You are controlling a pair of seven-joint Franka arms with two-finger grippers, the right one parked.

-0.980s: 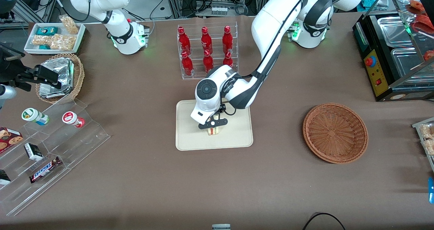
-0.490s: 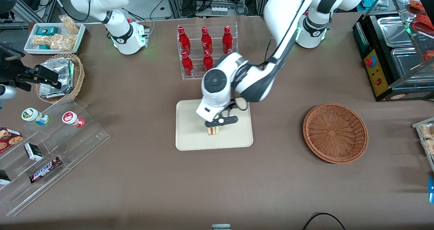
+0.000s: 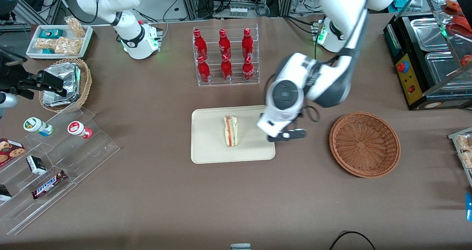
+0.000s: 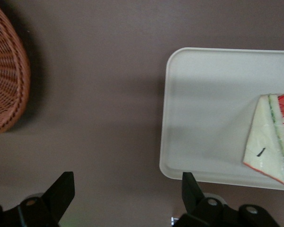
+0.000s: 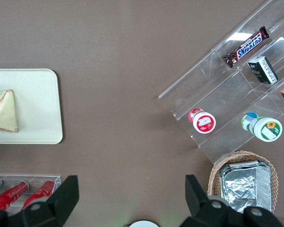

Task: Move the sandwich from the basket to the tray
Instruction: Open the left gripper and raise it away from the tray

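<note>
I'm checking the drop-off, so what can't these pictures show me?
- Sandwich on the tray: one end is cut off by the left wrist view's edge.
- Basket: mostly outside that view; the front view shows it empty.
- Gripper, open, between tray and basket: the arm covers its fingers in the front view.

Only legible text: "SNICKERS" on the candy bar (image 3: 49, 185) (image 5: 246, 46) sitting on the clear acrylic step shelf (image 3: 73, 158). Red bottles (image 3: 223, 54) have white label marks, unreadable. Gripper (image 3: 287, 135) hangs above the counter (image 3: 236, 198), no markings readable.
</note>
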